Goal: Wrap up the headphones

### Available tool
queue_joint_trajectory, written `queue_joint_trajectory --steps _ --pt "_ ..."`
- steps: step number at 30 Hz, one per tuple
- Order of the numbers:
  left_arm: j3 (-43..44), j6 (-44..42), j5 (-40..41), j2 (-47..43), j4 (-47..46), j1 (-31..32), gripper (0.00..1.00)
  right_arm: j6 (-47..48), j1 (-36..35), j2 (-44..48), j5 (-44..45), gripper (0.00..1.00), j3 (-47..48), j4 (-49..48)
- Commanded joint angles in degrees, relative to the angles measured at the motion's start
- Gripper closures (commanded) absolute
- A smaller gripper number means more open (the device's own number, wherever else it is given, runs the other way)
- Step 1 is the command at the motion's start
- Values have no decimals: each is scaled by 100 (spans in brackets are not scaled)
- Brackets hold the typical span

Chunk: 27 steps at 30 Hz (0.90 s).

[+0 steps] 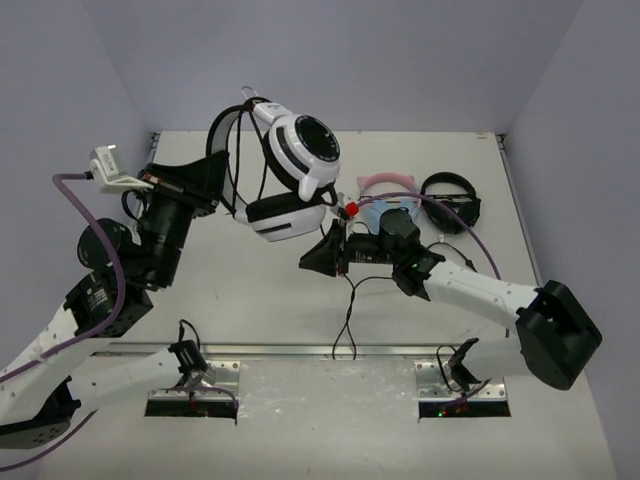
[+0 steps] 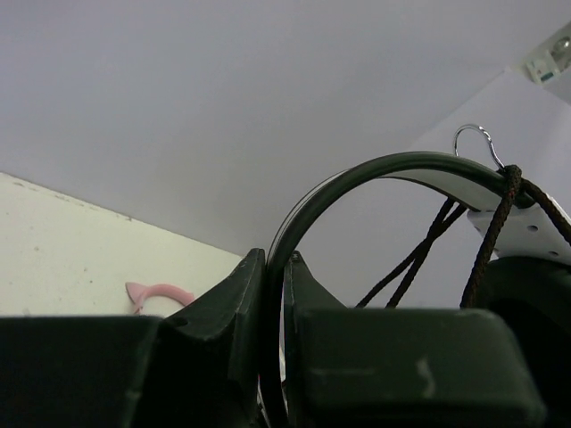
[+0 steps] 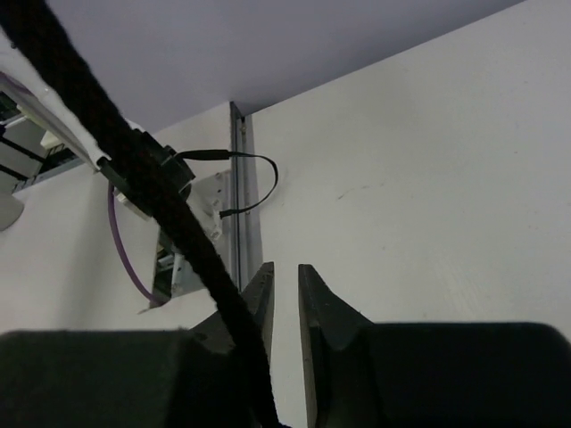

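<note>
Left fingers point(image 2: 275, 294) pinch the headphones' point(image 1: 295, 170) curved glossy headband; right fingers point(image 3: 285, 294) narrow beside braided cable point(image 3: 152, 192).

White table point(image 1: 250, 290) carries pink-and-blue cat-ear headphones point(image 1: 385, 195), all-black headphones point(image 1: 452, 200) just beside (far right).

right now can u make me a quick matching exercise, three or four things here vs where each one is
Things:
1. white headphones
2. pink cat-ear headphones
3. black headphones
4. thin black cable

Places:
a. flat on the table, far right
b. trailing down toward the near rail
c. lifted up, headband in the left arm's jaws
d. on the table behind the right gripper

Pairs: 1-c, 2-d, 3-a, 4-b
</note>
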<state>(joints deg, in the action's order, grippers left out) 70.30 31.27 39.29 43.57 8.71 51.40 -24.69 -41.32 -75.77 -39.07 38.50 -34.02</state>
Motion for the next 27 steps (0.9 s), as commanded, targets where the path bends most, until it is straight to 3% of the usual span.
queue_joint_trajectory --steps 1,5,10,13,16,17,18,21,25,27 --pt "414 766 755 125 -1152 46 100 -80 -323 -122 154 80 254 -588" --pt "651 908 1597 450 -1082 46 100 -176 -605 -193 303 81 158 -895" --pt "1133 460 2573 906 -1126 46 100 -414 -921 -307 189 80 -9 -1239" --pt "1065 -93 2986 1047 -1617 46 100 -221 -1255 -316 303 73 -53 -1072" --pt "959 -506 3163 1179 -2109 46 100 -98 -1536 -342 435 75 -97 -993" --pt "976 -664 3216 1223 -2249 37 99 -45 -1641 -342 427 79 -88 -932" --pt "985 -718 3286 1276 -2286 37 100 94 -1703 -325 470 90 -71 -679" --pt "968 -1174 3454 1557 -2636 -77 99 506 -2054 -202 978 97 87 93" --pt "871 -1220 3227 1890 -2630 -551 100 1386 -2801 -44 2066 99 753 1720" --pt "819 -1210 3208 2101 -2497 -780 100 1711 -3109 53 2158 99 983 2457"
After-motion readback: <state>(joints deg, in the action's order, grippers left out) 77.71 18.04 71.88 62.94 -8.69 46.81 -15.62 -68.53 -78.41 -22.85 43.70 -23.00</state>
